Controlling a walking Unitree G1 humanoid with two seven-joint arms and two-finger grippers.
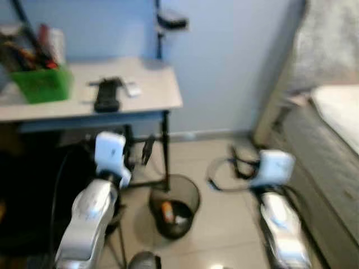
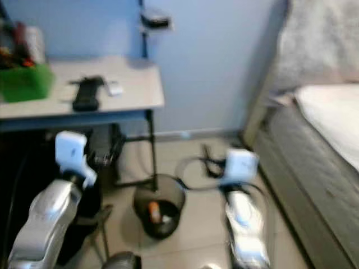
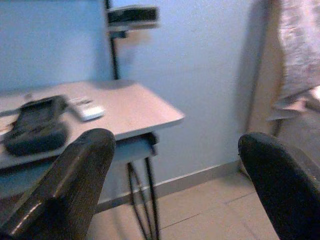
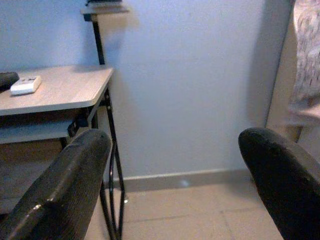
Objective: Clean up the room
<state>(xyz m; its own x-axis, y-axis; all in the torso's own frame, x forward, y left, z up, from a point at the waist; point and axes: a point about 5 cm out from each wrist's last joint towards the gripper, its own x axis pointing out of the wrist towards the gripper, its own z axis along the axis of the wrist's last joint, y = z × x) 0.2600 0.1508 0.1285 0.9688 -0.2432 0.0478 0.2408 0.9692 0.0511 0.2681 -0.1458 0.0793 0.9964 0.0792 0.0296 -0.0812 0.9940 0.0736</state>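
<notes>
Left eye view gives you a blurred look down at the corner of a bedroom: the bed (image 1: 331, 145) runs along your right, its grey side panel under a pale mattress, and the light wooden desk (image 1: 151, 89) stands against the blue wall on your left. Below the desk's near corner sits the black mesh wastebasket (image 1: 175, 204) on the tiled floor, with something orange and a few pale scraps lying inside it. Both silver arms are raised in front of you, either side of that basket. Your left gripper (image 3: 175, 185) has its two black fingers spread wide with nothing between them, and it looks toward the desk edge and the wall. Your right gripper (image 4: 175, 185) is just as wide apart and just as empty, facing the desk leg and the skirting. On the desk, the green bin (image 1: 42, 83) stuffed with clutter sits at the far left, a black pouch (image 1: 106, 95) lies mid-desk, and a small white remote (image 3: 86, 108) rests just beside it.
</notes>
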